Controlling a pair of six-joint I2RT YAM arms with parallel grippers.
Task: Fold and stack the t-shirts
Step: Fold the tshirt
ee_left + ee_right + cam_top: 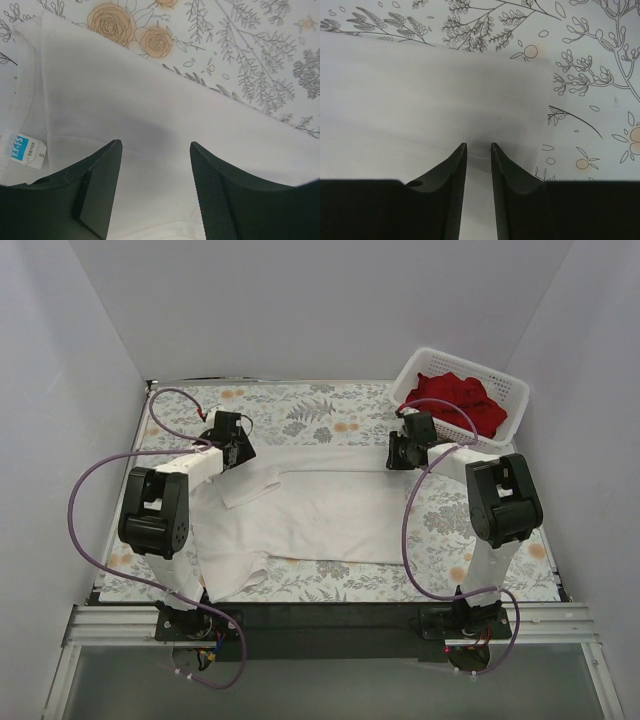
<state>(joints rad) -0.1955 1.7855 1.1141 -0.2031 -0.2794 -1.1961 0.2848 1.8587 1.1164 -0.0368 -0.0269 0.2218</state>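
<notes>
While I watched from the top view, the white t-shirt (320,510) lay spread across the middle of the tabletop (300,405). The left gripper (155,145) hung released over its upper-left edge, near the collar. The right gripper (478,145) was partly open over its upper-right edge. Red t-shirts (455,400) sat in the basket (480,367), upper right.

Red t-shirts (455,400) part-hidden in basket (517,405); grip of R tool (478,146) unclear.
</notes>
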